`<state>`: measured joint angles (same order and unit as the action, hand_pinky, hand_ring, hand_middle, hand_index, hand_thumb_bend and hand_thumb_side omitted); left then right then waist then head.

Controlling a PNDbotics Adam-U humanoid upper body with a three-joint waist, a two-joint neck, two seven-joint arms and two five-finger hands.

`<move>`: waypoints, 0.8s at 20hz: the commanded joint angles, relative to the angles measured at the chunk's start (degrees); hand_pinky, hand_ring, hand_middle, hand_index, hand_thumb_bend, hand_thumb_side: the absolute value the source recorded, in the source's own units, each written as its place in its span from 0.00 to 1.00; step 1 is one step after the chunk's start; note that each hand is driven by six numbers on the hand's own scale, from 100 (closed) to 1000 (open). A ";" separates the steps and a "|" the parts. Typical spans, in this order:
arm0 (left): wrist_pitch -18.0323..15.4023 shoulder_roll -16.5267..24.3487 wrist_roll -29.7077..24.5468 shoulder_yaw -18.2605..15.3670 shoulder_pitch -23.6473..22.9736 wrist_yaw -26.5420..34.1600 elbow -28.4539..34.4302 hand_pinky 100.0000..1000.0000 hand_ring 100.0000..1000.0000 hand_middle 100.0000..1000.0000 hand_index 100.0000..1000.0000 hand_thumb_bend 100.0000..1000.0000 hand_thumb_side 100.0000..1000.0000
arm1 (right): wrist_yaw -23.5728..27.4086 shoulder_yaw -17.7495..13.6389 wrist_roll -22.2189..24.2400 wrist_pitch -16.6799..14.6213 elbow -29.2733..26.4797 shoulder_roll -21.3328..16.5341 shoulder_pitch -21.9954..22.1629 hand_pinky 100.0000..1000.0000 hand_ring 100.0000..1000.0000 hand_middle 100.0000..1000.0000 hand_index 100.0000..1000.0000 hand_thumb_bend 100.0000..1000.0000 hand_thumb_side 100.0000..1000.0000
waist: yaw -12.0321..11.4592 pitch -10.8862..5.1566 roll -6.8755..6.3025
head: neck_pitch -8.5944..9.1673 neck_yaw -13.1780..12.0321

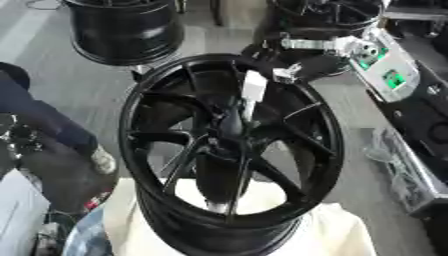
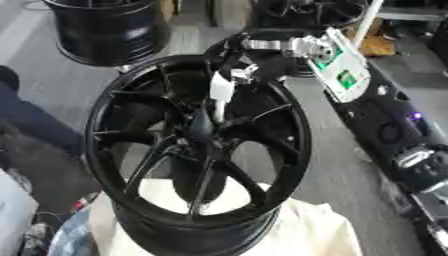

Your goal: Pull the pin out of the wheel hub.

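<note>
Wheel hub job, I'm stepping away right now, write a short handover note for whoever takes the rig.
Right hand: reaching in from the upper right over the rim, with its fingers by the top of a white piece standing near the centre of the wheel hub. Whether they have closed on anything cannot be told.
Left hand: not in view.
Wheel hub: black, many spokes, standing tilted on a cream cloth, open face toward the camera.
Pin: probably the white piece near the hub centre.
Done: hand brought over the rim, near the white piece.
Left: confirm whether there is a hold on the pin, taking one if not, then pull it straight out, probably along the hub's axis.
</note>
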<state>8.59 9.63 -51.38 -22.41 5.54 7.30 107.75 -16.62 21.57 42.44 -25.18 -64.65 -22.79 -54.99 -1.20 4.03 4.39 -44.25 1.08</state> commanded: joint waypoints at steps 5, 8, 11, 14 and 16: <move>-0.04 1.02 -0.31 0.27 0.74 -0.08 0.75 0.65 0.52 0.61 0.72 0.00 0.83 | -3.05 -0.23 4.56 -5.11 -0.17 0.01 -1.77 0.81 0.82 0.89 0.97 0.00 0.83 | -0.09 -0.53 -0.28 | 0.13 -0.03; -0.05 1.00 -0.30 0.25 0.71 -0.11 0.76 0.65 0.52 0.61 0.72 0.00 0.83 | -5.04 -0.41 4.40 -5.38 0.04 0.18 -1.92 0.81 0.83 0.89 0.97 0.00 0.83 | -0.12 -0.54 -0.29 | 0.13 -0.06; -0.07 0.96 -0.29 0.23 0.69 -0.11 0.76 0.65 0.52 0.62 0.72 0.00 0.83 | -8.20 -0.83 3.90 -5.66 0.66 0.64 -2.03 0.81 0.83 0.89 0.97 0.00 0.83 | -0.15 -0.53 -0.33 | 0.13 -0.01; -0.06 0.91 -0.32 0.24 0.69 -0.10 0.77 0.65 0.52 0.62 0.72 0.00 0.83 | -10.16 -1.32 3.44 -5.93 2.25 1.39 -1.83 0.81 0.83 0.89 0.97 0.00 0.85 | -0.15 -0.52 -0.39 | 0.13 0.02; -0.09 0.89 -0.33 0.23 0.71 -0.06 0.77 0.65 0.52 0.62 0.73 0.00 0.83 | -11.50 -1.65 3.25 -6.17 3.50 1.88 -1.75 0.81 0.83 0.89 0.97 0.00 0.85 | -0.16 -0.50 -0.43 | 0.13 0.05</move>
<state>8.57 9.62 -51.47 -22.40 5.55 7.30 107.74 -27.12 20.81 41.22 -26.40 -61.46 -20.41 -55.49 -1.34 4.03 4.38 -44.25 1.09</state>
